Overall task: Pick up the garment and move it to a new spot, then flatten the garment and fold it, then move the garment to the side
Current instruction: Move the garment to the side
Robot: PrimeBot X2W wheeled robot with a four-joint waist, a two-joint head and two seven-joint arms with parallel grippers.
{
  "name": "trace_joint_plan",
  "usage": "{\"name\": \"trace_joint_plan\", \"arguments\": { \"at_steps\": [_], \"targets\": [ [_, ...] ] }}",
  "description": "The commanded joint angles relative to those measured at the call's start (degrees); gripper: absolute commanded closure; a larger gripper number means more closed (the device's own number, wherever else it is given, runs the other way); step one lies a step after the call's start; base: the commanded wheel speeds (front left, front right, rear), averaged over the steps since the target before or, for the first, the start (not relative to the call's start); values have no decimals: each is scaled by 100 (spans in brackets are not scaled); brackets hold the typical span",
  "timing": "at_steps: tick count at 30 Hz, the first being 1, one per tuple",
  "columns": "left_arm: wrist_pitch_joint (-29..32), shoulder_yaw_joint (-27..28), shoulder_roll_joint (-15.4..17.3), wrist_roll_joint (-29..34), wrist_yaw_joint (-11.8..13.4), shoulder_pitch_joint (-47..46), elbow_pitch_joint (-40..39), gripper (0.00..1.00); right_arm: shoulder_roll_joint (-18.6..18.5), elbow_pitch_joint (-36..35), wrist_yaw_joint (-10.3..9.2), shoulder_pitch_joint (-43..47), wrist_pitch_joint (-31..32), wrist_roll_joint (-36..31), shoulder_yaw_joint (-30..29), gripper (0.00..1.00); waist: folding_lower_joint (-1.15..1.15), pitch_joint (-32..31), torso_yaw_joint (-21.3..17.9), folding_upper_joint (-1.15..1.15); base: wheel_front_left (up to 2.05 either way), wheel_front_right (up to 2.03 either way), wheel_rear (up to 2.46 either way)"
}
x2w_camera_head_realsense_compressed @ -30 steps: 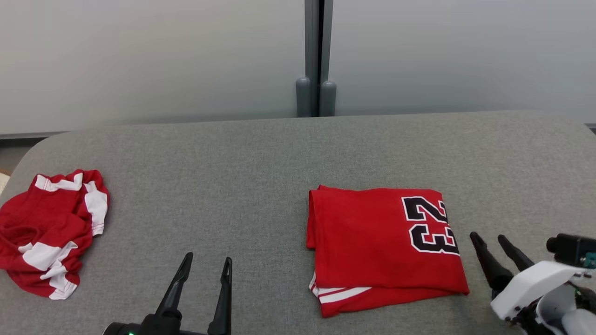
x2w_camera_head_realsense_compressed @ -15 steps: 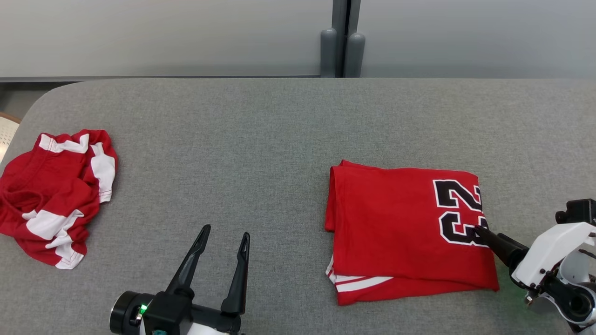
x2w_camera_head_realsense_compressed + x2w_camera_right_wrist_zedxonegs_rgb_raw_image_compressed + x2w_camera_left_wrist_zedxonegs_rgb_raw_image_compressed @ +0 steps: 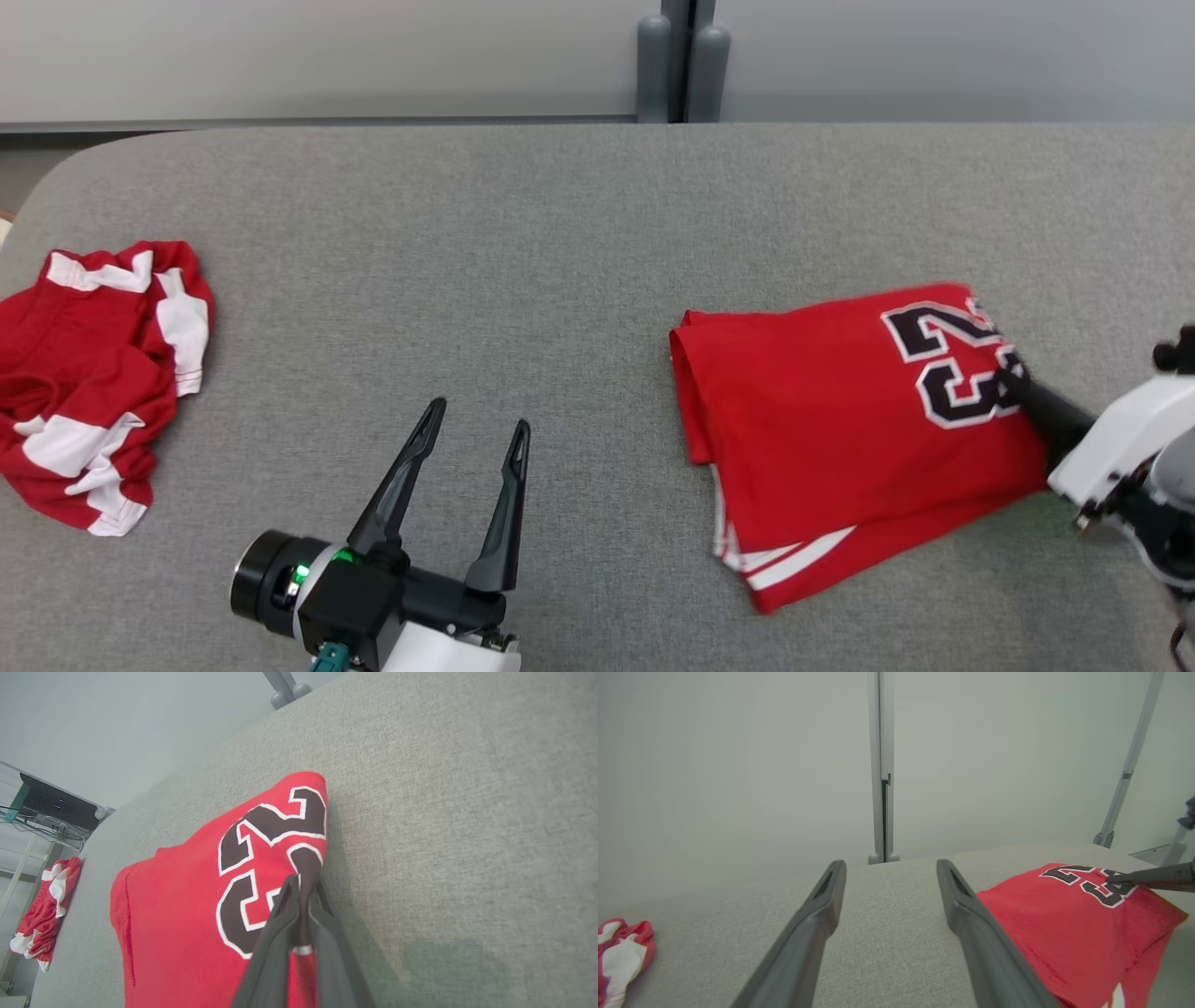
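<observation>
Left gripper (image 3: pixel 481 415) sits nearest, low and left of centre in the head view. Black wrist body with a green light, fingers pointing up-view and leaning slightly right. Fingers spread wide, nothing between them, bare table (image 3: pixel 560 233) under them. In the left wrist view the same gripper (image 3: pixel 890 863) frames grey cloth surface and the post beyond. Cannot tell if the tips touch the table.

Right gripper (image 3: pixel 1013 378) comes in from the right edge on a white forearm shell, angled up-left and low over the table. Fingers pinched together on the right edge of the jersey (image 3: pixel 840 420), at the black "23". In the right wrist view the gripper (image 3: pixel 299 882) has a thin fold of red cloth squeezed between the tips and the jersey (image 3: pixel 177 914) bunches at the pinch. From the left wrist view the right gripper (image 3: pixel 1111 877) reaches in from the right onto the number.

Jersey is folded, lying right of centre, skewed, white stripes at its near corner.

Crumpled red-white heap (image 3: pixel 93 373) lies at the table's left edge, well apart from both.

Farther back, a grey post (image 3: pixel 680 56) against a pale wall.
</observation>
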Motion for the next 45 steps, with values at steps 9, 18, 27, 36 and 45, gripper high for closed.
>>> {"name": "trace_joint_plan", "arguments": {
  "at_steps": [9, 18, 27, 36, 45],
  "targets": [
    [1, -124, 17, 251, -64, -524, -444, 0, -587, 318, 1, -1292, -863, -665, 78, 100, 0, 685, -282, 0, 0, 0, 0],
    [1, -206, 33, 393, -258, -841, -693, 0, -1378, 1064, 1, -1952, -1284, -951, -138, 100, 0, 1287, -356, 0, 0, 0, 0],
    [1, -198, 140, 522, -310, -1065, -896, 0, -2127, 1498, 0, -2199, -1777, -1144, -473, 100, 0, 1768, -451, 0, 0, 0, 0],
    [1, -280, 269, 535, -403, -1259, -849, 0, -2127, 2397, 0, -2807, -2124, -1943, -623, 0, 0, 2073, -502, 0, 0, 0, 0],
    [1, -298, 169, 340, -285, -1106, -593, 0, -1409, 3209, 0, -3031, -3069, -3239, -534, 0, 0, 1469, -359, 0, 0, 0, 0]
  ]
}}
